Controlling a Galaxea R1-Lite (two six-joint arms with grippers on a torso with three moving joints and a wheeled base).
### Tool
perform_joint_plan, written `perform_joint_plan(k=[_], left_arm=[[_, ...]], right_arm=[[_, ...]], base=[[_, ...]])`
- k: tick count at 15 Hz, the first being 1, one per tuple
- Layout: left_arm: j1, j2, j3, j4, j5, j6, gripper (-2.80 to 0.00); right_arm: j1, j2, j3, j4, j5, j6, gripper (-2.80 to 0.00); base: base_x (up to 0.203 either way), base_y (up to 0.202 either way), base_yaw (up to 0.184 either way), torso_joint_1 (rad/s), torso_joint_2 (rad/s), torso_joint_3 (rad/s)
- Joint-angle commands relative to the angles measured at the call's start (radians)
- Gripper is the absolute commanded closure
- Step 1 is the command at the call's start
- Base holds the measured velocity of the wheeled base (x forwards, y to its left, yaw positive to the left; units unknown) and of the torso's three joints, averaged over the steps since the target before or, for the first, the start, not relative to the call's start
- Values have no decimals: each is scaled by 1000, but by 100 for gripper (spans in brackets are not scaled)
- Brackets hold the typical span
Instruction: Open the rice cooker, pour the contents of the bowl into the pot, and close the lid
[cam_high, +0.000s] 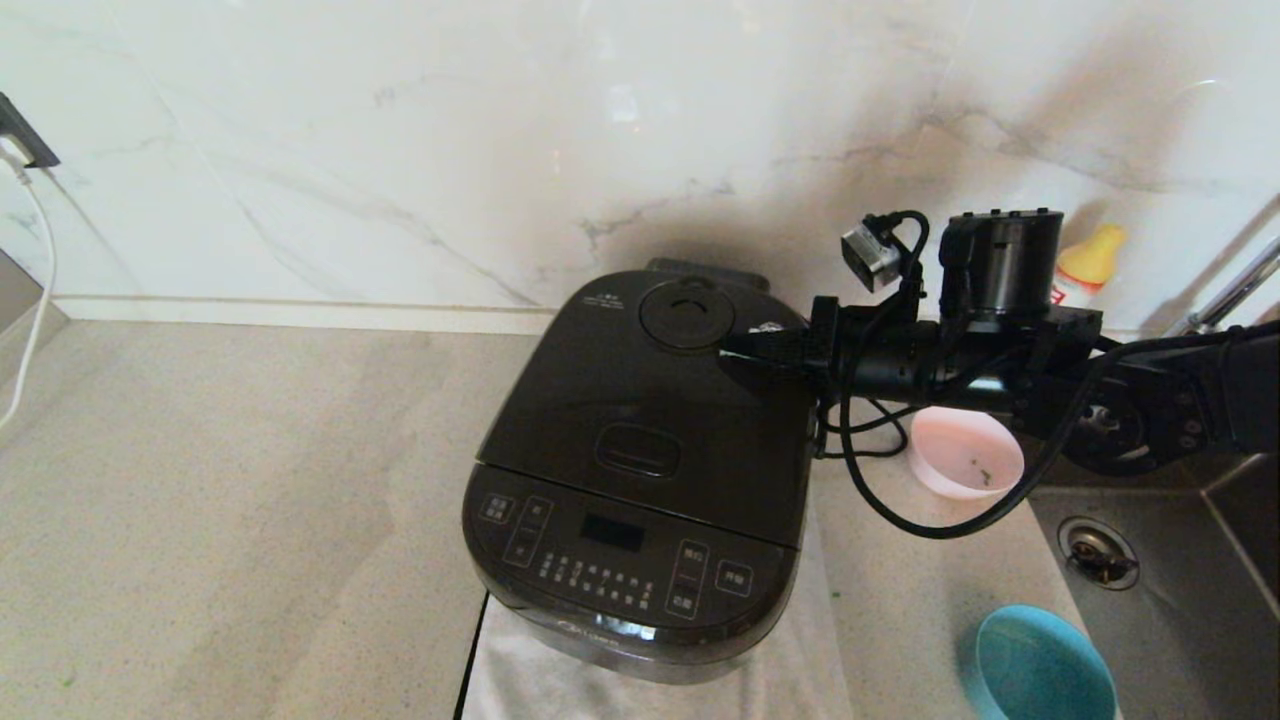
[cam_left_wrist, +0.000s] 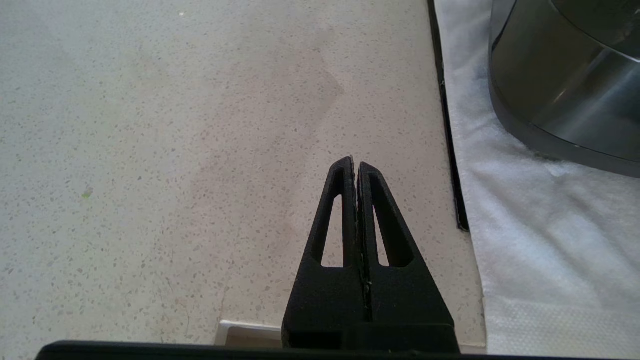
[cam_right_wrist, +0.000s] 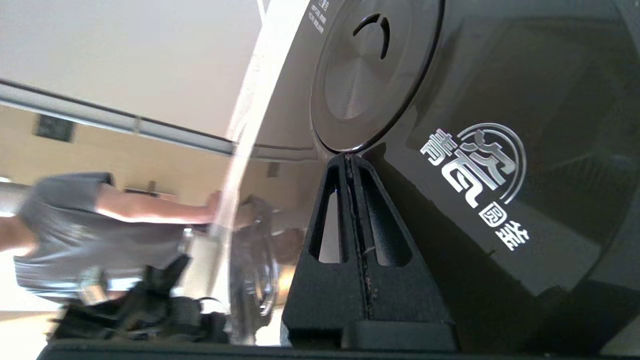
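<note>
I count one glossy black rice cooker (cam_high: 640, 470), two bowls, a pale-pink one (cam_high: 965, 452) and a teal one (cam_high: 1040, 665) toward five o'clock, and one yellow-capped bottle (cam_high: 1088, 262).

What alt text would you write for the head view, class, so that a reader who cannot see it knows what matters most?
A black rice cooker sits on a white cloth with its lid closed, and the right gripper, shut, reaches over the lid beside the round steam vent. A pink bowl holding a few green bits stands next to the cooker, near a sink.
</note>
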Motion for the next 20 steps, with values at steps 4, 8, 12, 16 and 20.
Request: perform_joint_plan(k=[4,8,12,16,20], left_arm=[[0,1,0,0,1,-1,0],[0,1,0,0,1,1,0],[0,1,0,0,1,-1,0],[0,1,0,0,1,-1,0],[0,1,0,0,0,-1,0]], right_arm=[[1,85,1,22,-29,-16,0],[1,116,-9,21,-52,-20,0],[-1,87,-10,13,-69,-17,0],[-6,-35,-7,13,-59,-14,0],[-10,-89,-3,12,-37,-14,0]], base=[[0,0,0,0,0,0],[0,0,0,0,0,0],[0,0,0,0,0,0],[0,0,0,0,0,0],[0,0,0,0,0,0]])
